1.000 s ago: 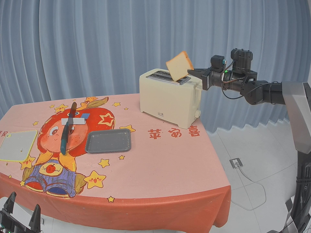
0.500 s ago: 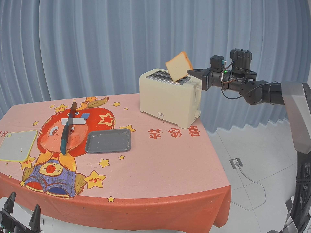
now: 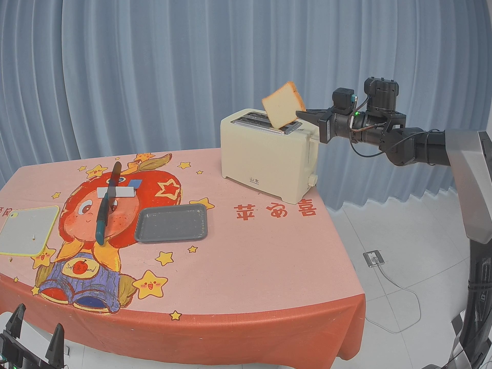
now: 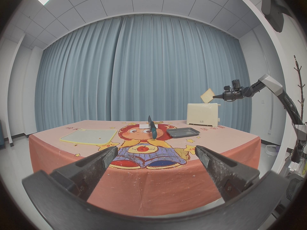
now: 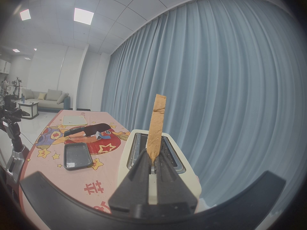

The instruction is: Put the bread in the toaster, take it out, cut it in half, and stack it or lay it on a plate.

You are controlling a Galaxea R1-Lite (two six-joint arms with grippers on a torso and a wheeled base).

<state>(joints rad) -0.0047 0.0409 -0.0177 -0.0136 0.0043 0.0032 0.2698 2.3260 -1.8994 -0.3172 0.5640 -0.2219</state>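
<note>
While the right gripper (image 3: 303, 114) was clenched on the lower corner of the pale, brown-crusted square slice of bread (image 3: 283, 105), that slice hung just above the top of the cream, boxy two-slot toaster (image 3: 264, 155). From the right wrist it stood edge-on, its flat faces running along the slots (image 5: 169, 150), yet tipped onto a corner instead of square to them. I could not tell which slot it was over. The left gripper (image 4: 155, 151), spread and holding nothing, sat well apart at the near edge of the pink-clothed table (image 3: 266, 262), so the right arm was nearer.
</note>
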